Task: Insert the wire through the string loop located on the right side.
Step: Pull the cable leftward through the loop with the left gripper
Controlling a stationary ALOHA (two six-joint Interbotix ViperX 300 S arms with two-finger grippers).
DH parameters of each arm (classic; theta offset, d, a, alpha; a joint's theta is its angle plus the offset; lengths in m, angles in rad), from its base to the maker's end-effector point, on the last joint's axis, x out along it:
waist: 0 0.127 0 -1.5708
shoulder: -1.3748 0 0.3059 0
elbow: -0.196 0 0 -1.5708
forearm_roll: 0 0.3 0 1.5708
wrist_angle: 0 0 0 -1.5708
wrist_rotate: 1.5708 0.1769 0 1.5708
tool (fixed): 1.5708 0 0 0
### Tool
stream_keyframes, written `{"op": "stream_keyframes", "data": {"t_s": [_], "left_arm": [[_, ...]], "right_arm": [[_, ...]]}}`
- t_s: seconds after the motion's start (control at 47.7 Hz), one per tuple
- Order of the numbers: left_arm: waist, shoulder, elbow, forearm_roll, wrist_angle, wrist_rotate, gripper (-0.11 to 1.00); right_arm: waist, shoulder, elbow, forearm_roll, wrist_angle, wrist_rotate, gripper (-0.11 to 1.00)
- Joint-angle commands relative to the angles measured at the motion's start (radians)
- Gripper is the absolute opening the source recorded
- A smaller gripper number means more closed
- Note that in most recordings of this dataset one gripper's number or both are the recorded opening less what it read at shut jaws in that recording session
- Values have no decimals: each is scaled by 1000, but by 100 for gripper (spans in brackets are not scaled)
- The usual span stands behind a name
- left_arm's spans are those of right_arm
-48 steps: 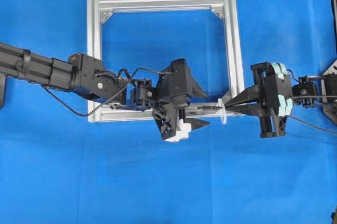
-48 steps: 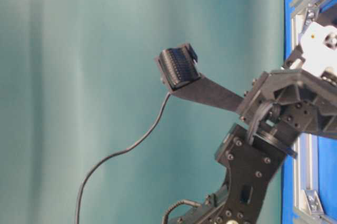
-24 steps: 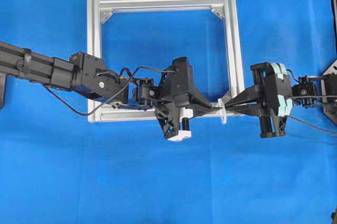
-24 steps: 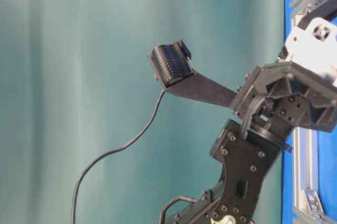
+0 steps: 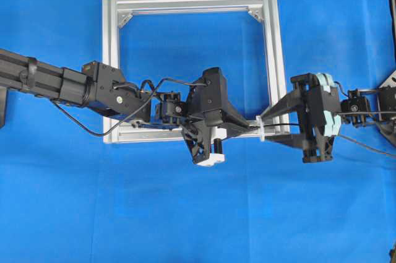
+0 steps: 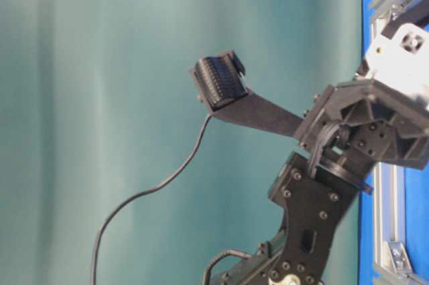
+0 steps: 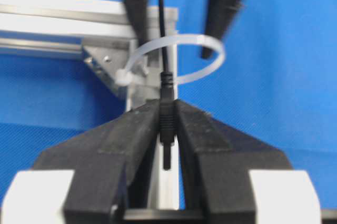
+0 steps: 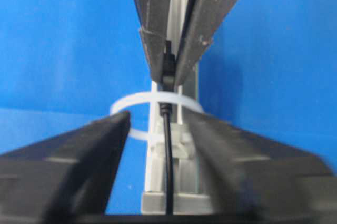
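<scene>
The wire [image 7: 161, 18] runs through the white string loop [image 7: 210, 45], which is tied to the silver frame [image 5: 185, 2] at its near right corner. My left gripper [image 7: 167, 103] is shut on the wire's dark plug tip [image 7: 167, 121] just past the loop. From the other side, my right gripper [image 8: 157, 117] stands open, its fingers [image 8: 79, 155] spread on either side of the wire [image 8: 167, 155] without touching it. In the overhead view the left gripper [image 5: 250, 128] and right gripper [image 5: 265, 128] meet tip to tip at the loop [image 5: 262, 133].
The square frame lies flat on a blue cloth, with silver corner brackets [image 5: 255, 13] inside its corners. The left arm [image 5: 74, 85] reaches across the frame's near bar, trailing a thin black cable [image 5: 80, 124]. The table-level view shows only that arm's wrist and the frame's edge [image 6: 385, 231].
The left gripper went from open to shut on the plug tip past the loop. The right gripper then opened and let go of the wire.
</scene>
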Motion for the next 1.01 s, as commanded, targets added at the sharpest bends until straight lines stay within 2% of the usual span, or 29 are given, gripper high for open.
{"op": "stream_keyframes", "data": {"t_s": [0.0,0.105,0.168,0.42,0.545,0.755,0.986], "left_arm": [[2,-20,-9,3,-6,0,8],[2,-20,-9,3,-6,0,8],[2,-20,-9,3,-5,0,8],[2,-26,-6,3,-3,0,8],[2,-64,34,3,5,0,8],[2,-202,186,3,5,5,8],[-9,-371,428,3,-3,-8,8]], "right_arm": [[-3,-11,-17,9,9,-2,60],[-3,-25,-14,9,49,-3,87],[-5,-34,-11,11,67,-3,95],[-3,-54,-8,9,81,-6,94],[-5,-54,-8,11,84,-6,94],[-3,-54,-8,8,86,-9,94],[-3,-54,-8,5,86,-11,94]]}}
